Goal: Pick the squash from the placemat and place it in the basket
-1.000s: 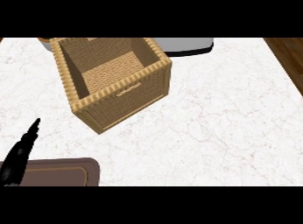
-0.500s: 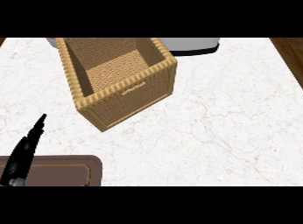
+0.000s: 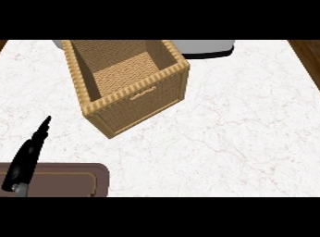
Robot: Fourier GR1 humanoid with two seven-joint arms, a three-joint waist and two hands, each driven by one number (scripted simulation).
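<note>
A tall wicker basket stands open-topped on the white marble counter, left of centre and near the far edge; nothing shows inside it. A dark brown placemat lies at the lower left, cut off by the picture's edge. My left hand hangs over the placemat's near part with its fingers straight, pointing up toward the basket, well short of it. No squash shows anywhere. My right hand is out of view.
A grey, dark-rimmed object sits behind the basket at the counter's far edge. Brown wooden floor shows past the counter's right and left sides. White marble counter spreads to the right of the basket.
The view has shifted, so the basket and placemat sit slightly right in the picture. My left hand has moved a little right and stays straight-fingered.
</note>
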